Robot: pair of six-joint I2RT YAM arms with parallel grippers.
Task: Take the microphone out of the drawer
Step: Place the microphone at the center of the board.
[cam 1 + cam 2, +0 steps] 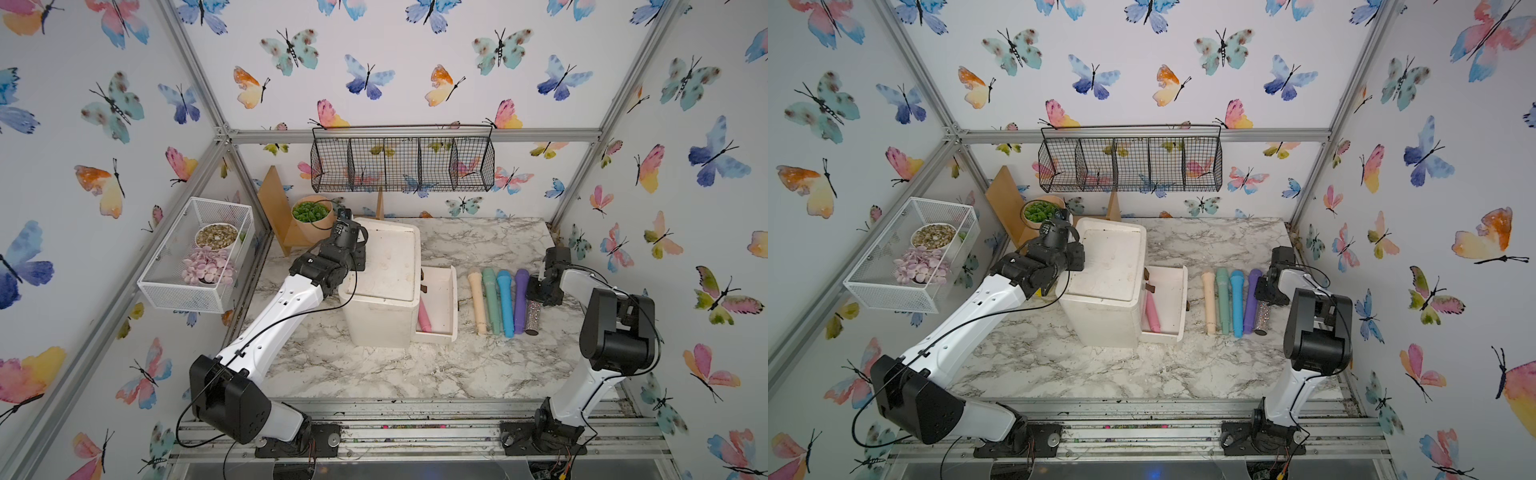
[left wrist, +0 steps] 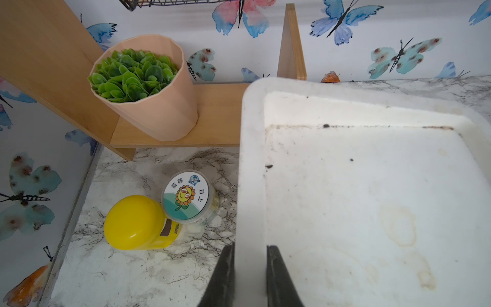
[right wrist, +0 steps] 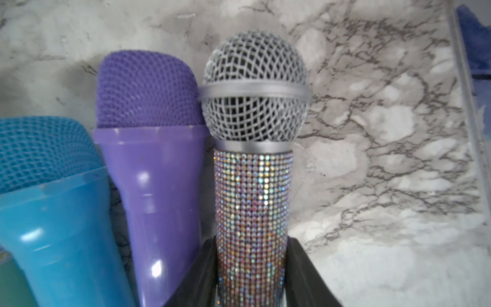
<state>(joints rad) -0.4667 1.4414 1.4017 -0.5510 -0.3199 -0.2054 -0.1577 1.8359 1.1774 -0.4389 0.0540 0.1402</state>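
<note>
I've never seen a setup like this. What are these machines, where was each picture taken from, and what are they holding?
These are two robot arms mounted along a marble table. Two pictures look down from overhead, nearly identical; the other two come from cameras on the arms' wrists. The left hand pinches the rim of a white drawer box. Its drawer stands open with a pink microphone inside. The right hand grips a glittery microphone at the end of a row of beige, green, blue and purple ones.
</note>
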